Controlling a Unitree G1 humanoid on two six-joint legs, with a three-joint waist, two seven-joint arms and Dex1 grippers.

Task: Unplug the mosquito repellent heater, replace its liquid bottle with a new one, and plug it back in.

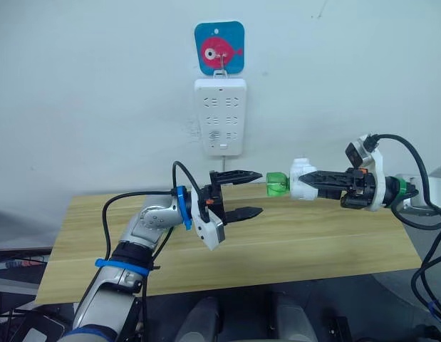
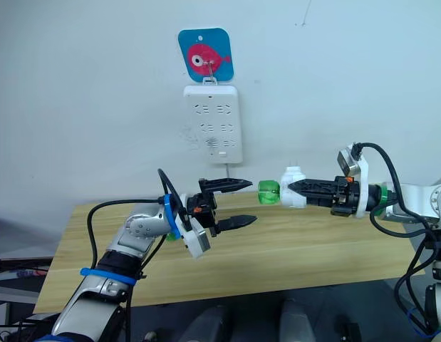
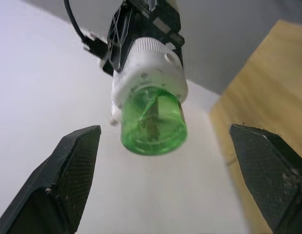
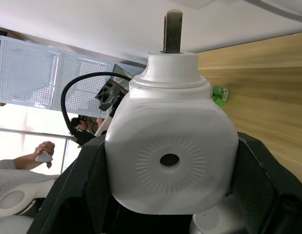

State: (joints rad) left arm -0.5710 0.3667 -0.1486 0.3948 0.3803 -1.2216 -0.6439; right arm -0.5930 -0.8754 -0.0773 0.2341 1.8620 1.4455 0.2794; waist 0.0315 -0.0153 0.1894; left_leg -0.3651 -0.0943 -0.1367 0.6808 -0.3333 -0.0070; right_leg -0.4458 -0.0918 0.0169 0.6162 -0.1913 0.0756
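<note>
**One bottle, pointed straight at the waiting fingers**

One short gap separates the green liquid bottle (image 1: pixel 276 184) from the left gripper (image 1: pixel 243 194), whose fingers stand spread and empty. The right gripper (image 1: pixel 310 179) is clenched on the mosquito repellent heater (image 1: pixel 301 179), held in the air above the wooden table (image 1: pixel 320 242), unplugged from the power strip (image 1: pixel 220 116). Heater and bottle lie along one horizontal axis, bottle end toward the left arm, which is nearer to it.

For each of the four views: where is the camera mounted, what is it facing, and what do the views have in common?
Left and right eye views: on the head, facing forward-down at the table and wall power strip; both arms show.
Left wrist view: along the open left gripper at the green bottle.
Right wrist view: along the right gripper clamping the mosquito repellent heater.
All share the heater.
</note>
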